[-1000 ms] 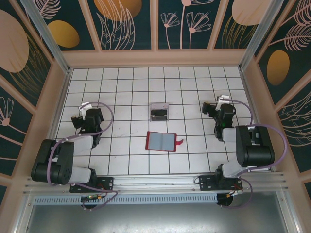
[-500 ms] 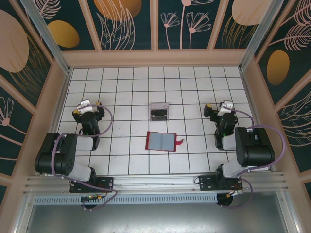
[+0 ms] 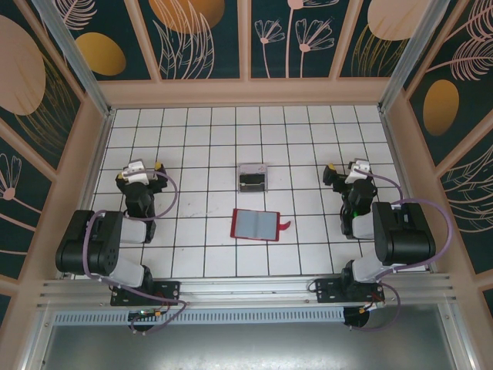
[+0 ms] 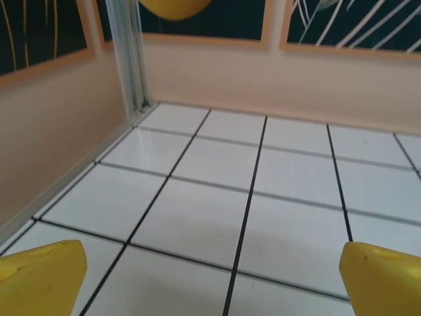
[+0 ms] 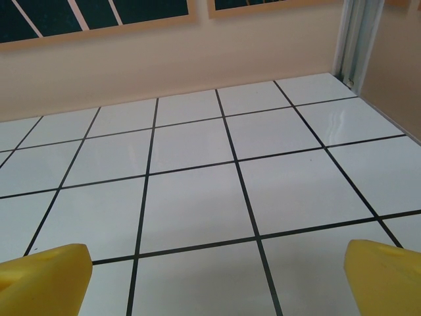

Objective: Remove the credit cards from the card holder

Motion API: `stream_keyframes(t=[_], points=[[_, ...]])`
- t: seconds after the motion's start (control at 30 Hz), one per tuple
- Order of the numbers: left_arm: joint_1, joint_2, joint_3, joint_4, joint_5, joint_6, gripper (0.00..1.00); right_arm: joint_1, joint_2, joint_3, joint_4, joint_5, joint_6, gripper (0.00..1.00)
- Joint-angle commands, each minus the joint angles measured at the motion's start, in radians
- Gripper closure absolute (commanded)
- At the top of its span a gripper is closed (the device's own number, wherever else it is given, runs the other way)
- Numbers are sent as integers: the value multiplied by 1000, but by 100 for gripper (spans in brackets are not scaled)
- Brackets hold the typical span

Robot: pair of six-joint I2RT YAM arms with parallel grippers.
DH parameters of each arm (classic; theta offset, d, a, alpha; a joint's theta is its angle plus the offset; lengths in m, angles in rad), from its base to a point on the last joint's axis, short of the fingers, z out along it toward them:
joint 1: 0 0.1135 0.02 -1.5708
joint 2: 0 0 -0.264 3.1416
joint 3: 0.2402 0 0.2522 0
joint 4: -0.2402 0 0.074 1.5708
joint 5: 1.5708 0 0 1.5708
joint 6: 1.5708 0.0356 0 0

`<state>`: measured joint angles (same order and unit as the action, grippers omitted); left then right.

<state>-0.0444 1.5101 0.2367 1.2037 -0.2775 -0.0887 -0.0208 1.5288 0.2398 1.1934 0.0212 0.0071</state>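
The card holder (image 3: 256, 224) lies unfolded mid-table, red with grey-blue inner pockets, its small red tab (image 3: 285, 225) pointing right. Whether cards sit in its pockets I cannot tell. Flat pale grey and dark pieces that look like the credit cards (image 3: 252, 181) lie in a small clear tray one tile beyond it. My left gripper (image 3: 139, 171) is far to the holder's left. It is open, with yellow fingertips (image 4: 39, 276) wide apart over bare tile (image 4: 214, 276). My right gripper (image 3: 352, 171) is far to the right, also open over bare tile (image 5: 217, 276).
The clear tray (image 3: 252, 166) stands just behind the card holder. Peach walls (image 3: 246, 92) enclose the white tiled floor on three sides, with a metal post (image 4: 128, 59) in the far left corner. Both arms are folded back near the front rail (image 3: 246, 289).
The left gripper has moved a little away from its base and straightened. The right gripper shifted slightly too. Card holder and tray have not moved.
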Motion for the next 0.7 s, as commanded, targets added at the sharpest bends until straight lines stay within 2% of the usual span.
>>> stream_keyframes(t=[0.0, 0.67], points=[[9, 18, -8, 97, 65, 18, 2, -8, 9, -7, 52, -2, 7, 1], [9, 9, -13, 92, 64, 18, 1, -7, 8, -8, 56, -24, 5, 1]])
